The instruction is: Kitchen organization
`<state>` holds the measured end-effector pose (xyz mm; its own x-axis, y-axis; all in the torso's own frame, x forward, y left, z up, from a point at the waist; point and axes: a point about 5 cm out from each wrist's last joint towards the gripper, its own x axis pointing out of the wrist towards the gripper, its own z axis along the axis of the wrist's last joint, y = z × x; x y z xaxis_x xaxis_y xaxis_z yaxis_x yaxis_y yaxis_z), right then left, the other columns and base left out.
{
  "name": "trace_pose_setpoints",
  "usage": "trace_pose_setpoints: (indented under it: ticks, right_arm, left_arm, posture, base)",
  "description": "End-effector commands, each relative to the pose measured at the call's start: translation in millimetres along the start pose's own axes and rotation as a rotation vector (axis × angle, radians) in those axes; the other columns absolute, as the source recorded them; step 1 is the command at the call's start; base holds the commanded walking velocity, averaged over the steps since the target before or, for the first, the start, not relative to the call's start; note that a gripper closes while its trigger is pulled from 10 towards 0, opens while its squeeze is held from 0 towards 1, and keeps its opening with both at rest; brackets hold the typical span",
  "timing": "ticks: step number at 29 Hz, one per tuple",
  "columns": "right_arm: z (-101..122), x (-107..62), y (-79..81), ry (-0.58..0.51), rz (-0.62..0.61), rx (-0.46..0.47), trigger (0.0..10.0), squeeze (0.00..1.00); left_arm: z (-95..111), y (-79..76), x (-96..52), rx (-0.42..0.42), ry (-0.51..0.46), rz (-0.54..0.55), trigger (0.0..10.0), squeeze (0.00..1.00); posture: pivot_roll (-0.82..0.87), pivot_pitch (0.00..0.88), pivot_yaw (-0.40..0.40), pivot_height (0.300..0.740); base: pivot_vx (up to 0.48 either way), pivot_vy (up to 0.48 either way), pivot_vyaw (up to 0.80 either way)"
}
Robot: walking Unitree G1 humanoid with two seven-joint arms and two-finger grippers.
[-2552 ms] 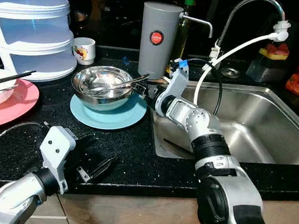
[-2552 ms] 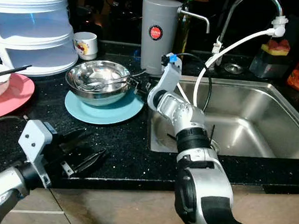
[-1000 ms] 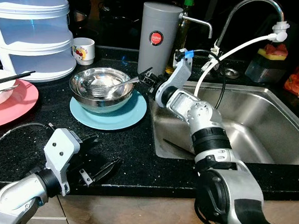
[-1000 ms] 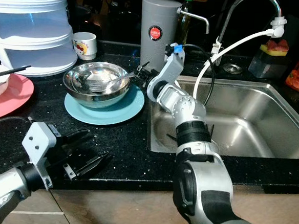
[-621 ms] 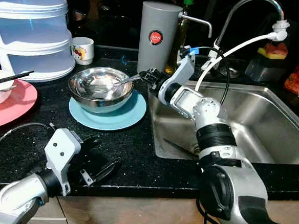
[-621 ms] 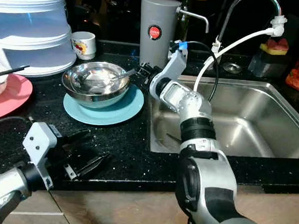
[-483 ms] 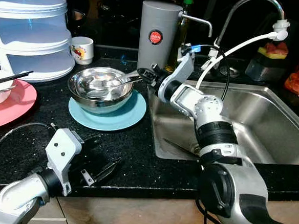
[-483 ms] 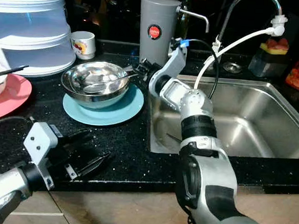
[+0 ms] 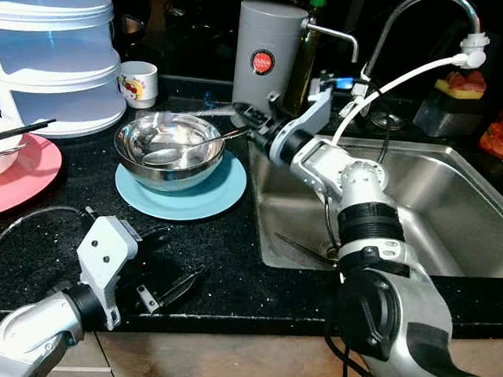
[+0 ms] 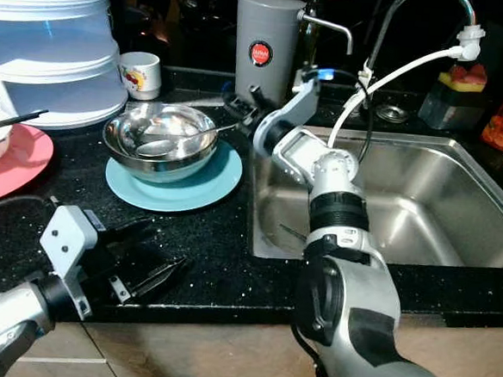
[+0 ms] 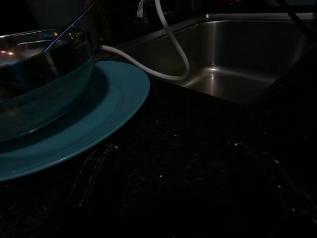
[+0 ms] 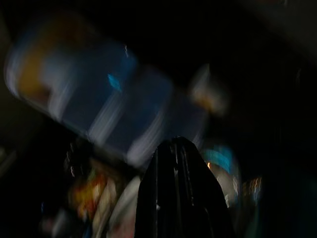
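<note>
Cutlery step in hand, I judge: my right tool [image 9: 246,117] sits at upper centre of the head view, at the right rim of the steel bowl [image 9: 168,146]. Its fingers look pressed together in the right wrist view, but I cannot tell whether they pinch the utensil handle [image 9: 229,135] that juts over the rim just below them. Bowl rests on the teal plate [image 9: 182,191], centre-left on the black table [image 9: 229,256], beside the sink [image 9: 423,209]. Next move, if the handle is gripped: carry it right, over the sink. My left tool [image 9: 163,277], fingers spread, hangs low at lower left, well apart from the bowl.
</note>
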<state>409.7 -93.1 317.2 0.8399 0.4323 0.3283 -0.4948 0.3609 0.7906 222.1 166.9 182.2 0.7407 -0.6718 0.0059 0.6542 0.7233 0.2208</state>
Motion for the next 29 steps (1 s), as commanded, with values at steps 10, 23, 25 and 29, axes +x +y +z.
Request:
trace_pose_setpoints:
  ticks: [10, 23, 25, 29]
  right_arm:
    - [83, -16.6, 27.3, -0.372, 0.185, 0.081, 0.0, 0.00]
    - [134, -59.5, -0.9, -0.729, -0.147, -0.465, 0.0, 0.00]
    - [134, -61.1, -3.5, -0.728, -0.178, -0.528, 0.0, 0.00]
    - [127, -64.2, -12.6, -0.687, -0.282, -0.779, 0.0, 0.00]
  left_arm:
    - [-15, -11.9, 7.1, -0.076, 0.055, -0.060, 10.0, 0.00]
    - [3, -5.4, 46.6, -0.093, -0.030, -0.135, 10.0, 0.00]
    - [6, -2.7, 52.7, -0.087, -0.036, -0.139, 10.0, 0.00]
    - [17, 2.8, 73.6, -0.058, -0.047, -0.189, 10.0, 0.00]
  posture:
    - [0.06, 0.057, -0.045, 0.740]
    - [0.05, 0.043, -0.042, 0.740]
    - [0.05, 0.040, -0.039, 0.740]
    - [0.04, 0.028, -0.026, 0.740]
  base:
    - [0.000, 0.000, 0.00]
    - [0.000, 0.000, 0.00]
    - [0.000, 0.000, 0.00]
    - [0.000, 0.000, 0.00]
